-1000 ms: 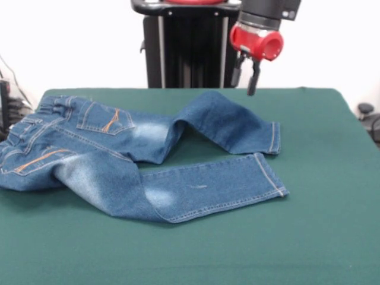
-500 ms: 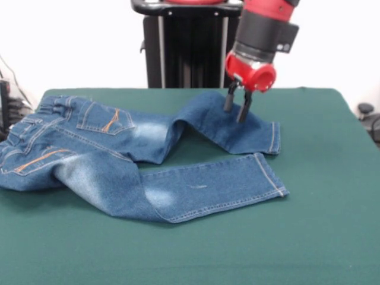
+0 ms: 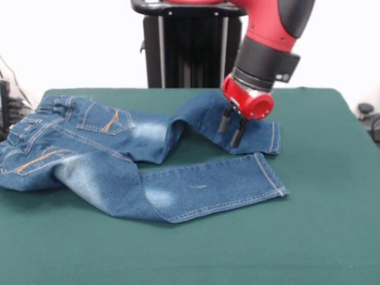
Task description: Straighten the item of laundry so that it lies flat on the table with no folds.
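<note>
A small pair of blue denim jeans [image 3: 119, 160] lies on the dark green table [image 3: 309, 237]. Its waistband and orange-stitched pockets are at the left. Both legs run to the right, and the far leg is bent upward in a fold near the middle. My gripper [image 3: 230, 132] hangs from the red and black arm over the far leg, close to its cuff. Its two dark fingers [image 3: 223, 123] point down, slightly apart, with their tips a little above the denim. Nothing is held between them.
The robot's black pedestal [image 3: 184, 47] stands behind the table's far edge. Dark equipment shows at the left edge [image 3: 5, 101] and at the right edge [image 3: 368, 116].
The arm has come down and slightly toward the camera. The gripper moved from above the table's far edge to the far leg of the jeans.
</note>
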You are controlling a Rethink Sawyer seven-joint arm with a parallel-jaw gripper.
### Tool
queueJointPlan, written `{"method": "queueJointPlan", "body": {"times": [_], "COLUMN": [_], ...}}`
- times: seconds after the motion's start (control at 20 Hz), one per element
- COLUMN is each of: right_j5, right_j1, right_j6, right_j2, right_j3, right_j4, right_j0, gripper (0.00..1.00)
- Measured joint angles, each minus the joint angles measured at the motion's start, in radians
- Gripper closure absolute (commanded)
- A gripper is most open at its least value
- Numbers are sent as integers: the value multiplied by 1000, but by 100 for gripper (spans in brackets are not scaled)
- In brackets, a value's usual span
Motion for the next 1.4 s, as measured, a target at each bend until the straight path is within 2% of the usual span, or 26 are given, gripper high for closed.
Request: {"method": "queueJointPlan", "body": {"times": [0.4, 0.7, 1.0, 1.4], "right_j5": [136, 170, 172, 172], "right_j1": [102, 146, 138, 33], "right_j6": [0, 0, 0, 0], "right_j2": [-75, -100, -100, -100], "right_j3": [-138, -203, -207, -151], "right_j4": [72, 101, 107, 107], "right_j0": [98, 134, 144, 158], "gripper": [0, 0, 0, 0]}}
